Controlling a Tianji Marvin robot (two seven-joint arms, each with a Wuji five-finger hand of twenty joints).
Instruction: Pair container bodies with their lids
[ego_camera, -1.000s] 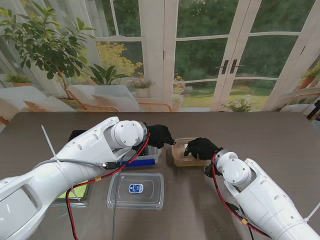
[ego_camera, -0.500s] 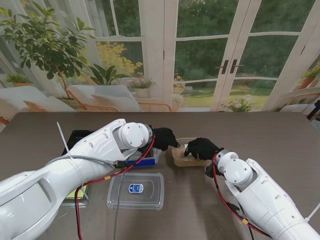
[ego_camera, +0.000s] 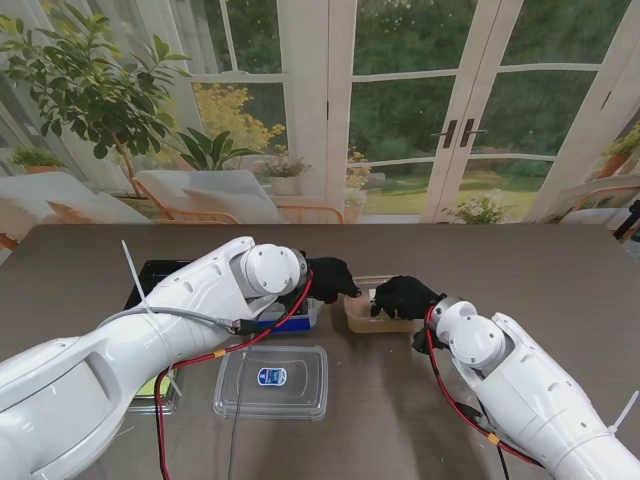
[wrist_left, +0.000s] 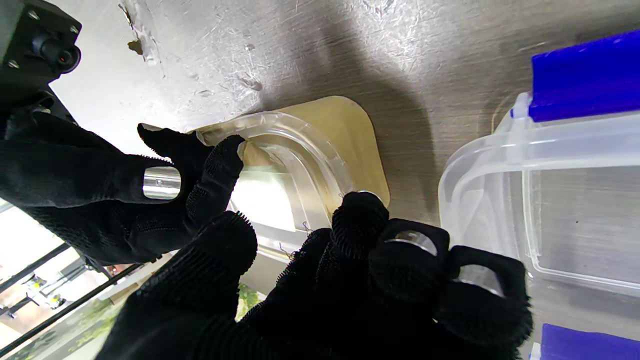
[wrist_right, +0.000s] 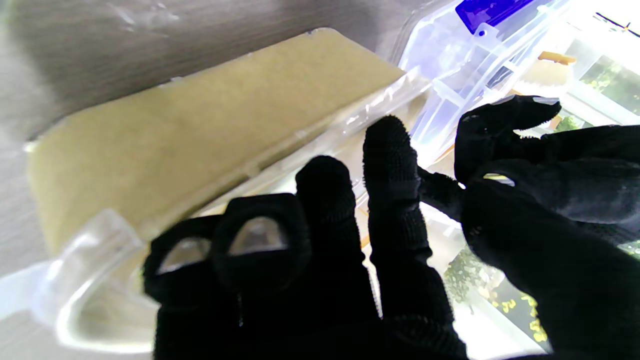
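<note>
Beige container body (ego_camera: 372, 312) sits mid-table, half hidden beneath both black hands. Right hand (ego_camera: 403, 296) pinches its rim (wrist_left: 220, 137); left hand (ego_camera: 331, 277), fingers curled, touches its opposite corner, having crept nearer over the last second. Clear lid (ego_camera: 271, 381) lies nearer to me.

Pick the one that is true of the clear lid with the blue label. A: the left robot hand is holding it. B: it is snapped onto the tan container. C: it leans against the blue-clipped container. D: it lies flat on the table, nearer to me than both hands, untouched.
D: the clear lid lies flat on the table, apart from the left robot hand and right robot hand, both at the tan container.
</note>
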